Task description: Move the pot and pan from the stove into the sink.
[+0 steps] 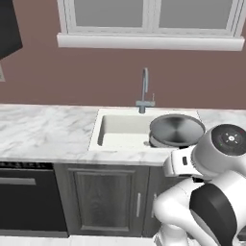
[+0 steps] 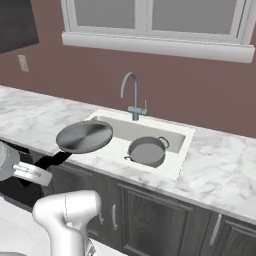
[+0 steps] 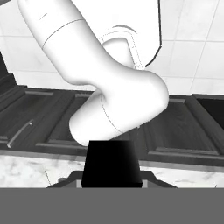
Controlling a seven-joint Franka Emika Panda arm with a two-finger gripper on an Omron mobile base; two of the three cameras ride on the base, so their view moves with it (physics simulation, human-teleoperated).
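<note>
Plainly, my fingers (image 2: pixel 44 166) are closed on the dark handle (image 2: pixel 60 158) of the pan (image 2: pixel 84 136), which hangs clear of the table (image 2: pixel 30 117) with nothing else under it to hold it up. In the right base view the handle runs from my fingers at the lower left up and to the right, so the pan's long axis points from me towards the sink (image 2: pixel 186 142). The round bowl of the pan hovers over the sink's left rim, partly above the basin and partly above the table edge. The pot (image 2: pixel 146 151) already sits on the bottom of the sink, to the right of the pan and lower in the frame, below the tap (image 2: pixel 129 87). In the left base view the pan (image 1: pixel 177 129) shows over the right end of the sink (image 1: pixel 120 129), its flat face tipped towards the camera. I judge that the next move turns on carrying the pan further along its handle line, up and right in the right base view, until the bowl is wholly over the basin, and setting it down beside the pot or on it. I can read no brand, label or writing on the pan, pot, tap or table.
</note>
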